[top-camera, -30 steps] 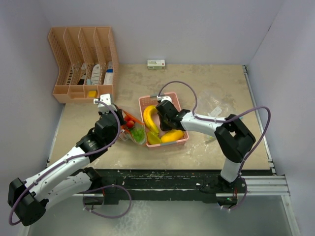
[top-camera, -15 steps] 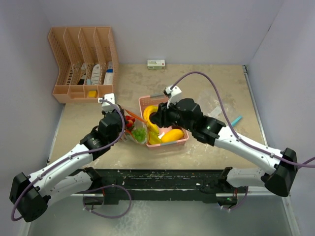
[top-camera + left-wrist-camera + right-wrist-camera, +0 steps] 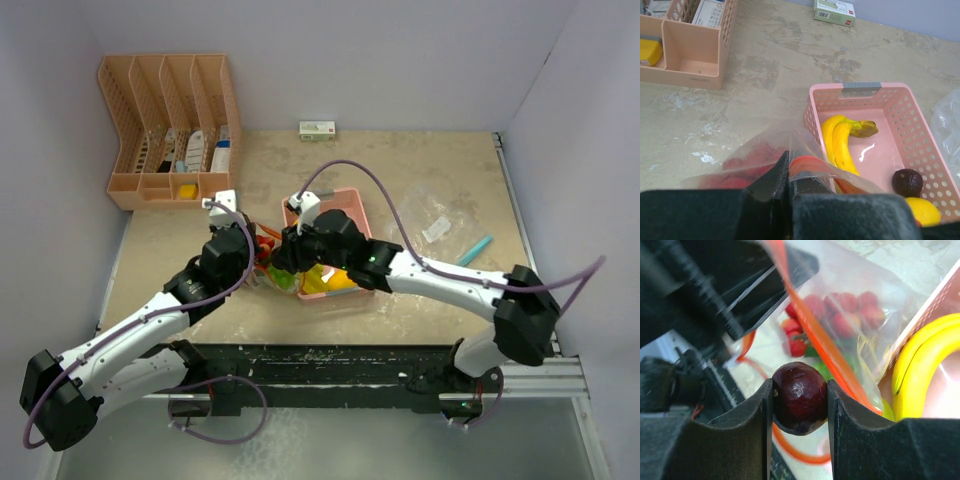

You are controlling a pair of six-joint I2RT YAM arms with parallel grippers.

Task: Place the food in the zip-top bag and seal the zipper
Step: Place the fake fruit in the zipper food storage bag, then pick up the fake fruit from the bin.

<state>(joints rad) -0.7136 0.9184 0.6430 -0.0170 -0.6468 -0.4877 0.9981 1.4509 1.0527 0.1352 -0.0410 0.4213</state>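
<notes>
My left gripper [image 3: 789, 172] is shut on the edge of the clear zip-top bag [image 3: 765, 155], holding its orange zipper mouth up beside the pink basket [image 3: 890, 87]. In the top view the left gripper [image 3: 256, 262] and the bag [image 3: 280, 272] sit left of the basket [image 3: 345, 195]. My right gripper [image 3: 800, 400] is shut on a dark red round fruit [image 3: 800, 397] just above the bag's open mouth [image 3: 815, 340]. Strawberries [image 3: 850, 315] and green pieces lie inside the bag. Bananas [image 3: 840, 145], a yellow mango [image 3: 923, 210] and another dark fruit [image 3: 907, 182] lie in the basket.
An orange desk organizer [image 3: 170, 130] stands at the back left. A small box [image 3: 317, 129] lies at the back wall. Crumpled clear plastic [image 3: 435, 215] and a teal pen [image 3: 475, 250] lie right of the basket.
My right gripper has left the basket and swung left to the bag's mouth with the dark red fruit. The left gripper keeps its hold on the bag.
</notes>
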